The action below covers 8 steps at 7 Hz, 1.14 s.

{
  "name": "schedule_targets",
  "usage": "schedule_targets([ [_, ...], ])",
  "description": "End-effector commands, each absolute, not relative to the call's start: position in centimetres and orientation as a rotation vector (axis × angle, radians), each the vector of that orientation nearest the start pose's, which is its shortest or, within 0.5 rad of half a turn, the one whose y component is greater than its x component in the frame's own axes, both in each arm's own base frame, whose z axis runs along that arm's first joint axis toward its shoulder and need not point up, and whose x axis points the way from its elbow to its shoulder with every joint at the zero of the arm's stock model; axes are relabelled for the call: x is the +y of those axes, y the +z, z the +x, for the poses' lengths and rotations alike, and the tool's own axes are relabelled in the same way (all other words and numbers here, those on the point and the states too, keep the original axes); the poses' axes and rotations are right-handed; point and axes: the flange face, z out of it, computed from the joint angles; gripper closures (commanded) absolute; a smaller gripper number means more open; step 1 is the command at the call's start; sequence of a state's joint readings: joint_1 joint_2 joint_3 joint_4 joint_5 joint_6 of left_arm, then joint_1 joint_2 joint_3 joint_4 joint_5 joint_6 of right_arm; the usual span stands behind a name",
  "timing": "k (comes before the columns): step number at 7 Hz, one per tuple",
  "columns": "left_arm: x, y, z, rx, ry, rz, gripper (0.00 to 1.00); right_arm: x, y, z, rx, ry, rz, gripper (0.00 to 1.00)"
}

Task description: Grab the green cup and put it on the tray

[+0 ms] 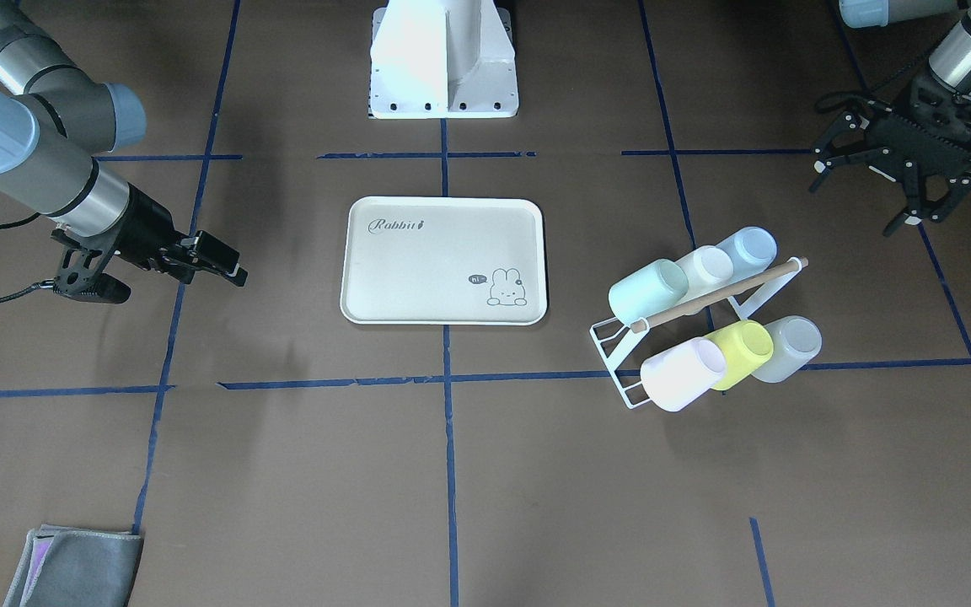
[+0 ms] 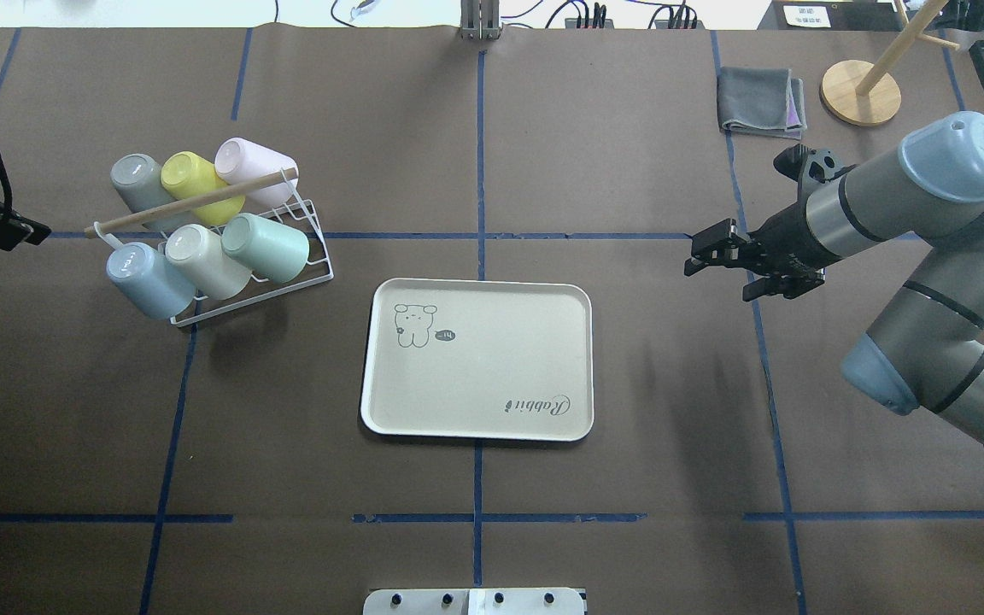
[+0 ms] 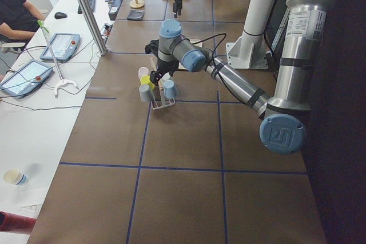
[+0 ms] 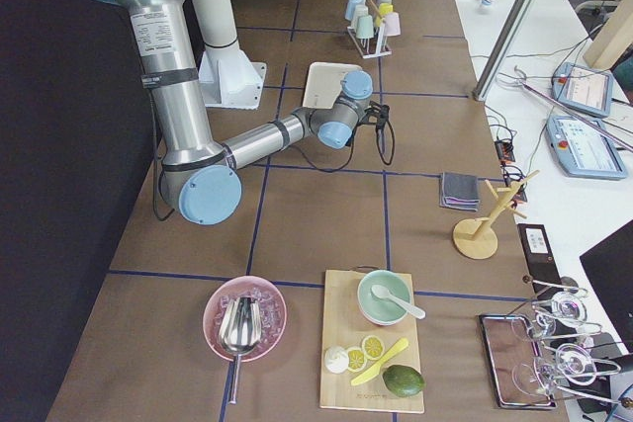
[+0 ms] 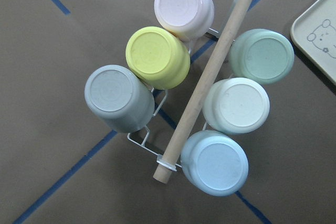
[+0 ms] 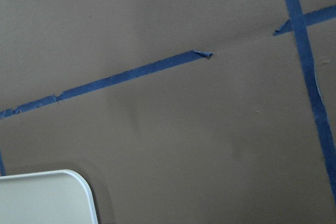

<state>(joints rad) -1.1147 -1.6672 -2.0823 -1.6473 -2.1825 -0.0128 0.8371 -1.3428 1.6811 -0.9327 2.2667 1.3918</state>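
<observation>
The green cup [image 1: 647, 291] lies tilted on a white wire rack [image 1: 612, 341], at the tray-side end of the row nearer the robot; it also shows in the overhead view [image 2: 266, 246] and the left wrist view [image 5: 261, 56]. The cream tray [image 1: 418, 270] lies flat mid-table with nothing on it [image 2: 492, 384]. My left gripper [image 1: 858, 205] hangs open and empty, above and robot-side of the rack. My right gripper [image 1: 172, 280] hovers beyond the tray's other side, its prongs apart and empty.
The rack also holds a cream cup [image 1: 709, 265], a pale blue cup [image 1: 748, 250], a pink cup [image 1: 681, 373], a yellow-green cup [image 1: 743, 352] and a grey cup [image 1: 791, 347] under a wooden rod [image 1: 726, 293]. A grey cloth [image 2: 761, 102] and a wooden stand [image 2: 861, 92] sit far right.
</observation>
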Motion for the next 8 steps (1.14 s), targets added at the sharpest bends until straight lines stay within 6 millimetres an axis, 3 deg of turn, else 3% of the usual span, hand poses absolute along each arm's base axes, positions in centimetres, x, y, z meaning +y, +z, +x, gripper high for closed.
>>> schedule_targets([
  [1,-47.4,35.3,14.8,0.713,0.602,0.476,0.0,-48.2,40.8,-34.0,-1.123,0.251,-0.102,0.0],
  [2,-46.9,33.5,14.8,0.753,0.552,0.482,0.0,-48.2,40.9,-34.0,-1.12,0.251,-0.103,0.0],
  [3,-46.4,31.1,18.2,0.842,0.411,0.403,0.0,-48.2,41.1,-34.0,-1.118,0.254,-0.104,0.0],
  [4,-45.1,26.3,26.6,0.867,0.499,0.391,0.07,-48.5,41.4,-33.2,-1.116,0.267,-0.1,0.0],
  [5,-44.5,22.5,30.8,0.779,0.537,0.414,0.04,-49.1,41.6,-32.4,-1.114,0.259,-0.078,0.0],
  [6,-43.7,19.9,33.6,0.681,0.562,0.426,0.04,-49.6,42.3,-31.0,-1.107,0.257,-0.056,0.0],
  [8,-41.2,20.4,38.3,0.392,0.765,0.575,0.01,-49.3,44.1,-29.6,-1.087,0.242,-0.04,0.0],
])
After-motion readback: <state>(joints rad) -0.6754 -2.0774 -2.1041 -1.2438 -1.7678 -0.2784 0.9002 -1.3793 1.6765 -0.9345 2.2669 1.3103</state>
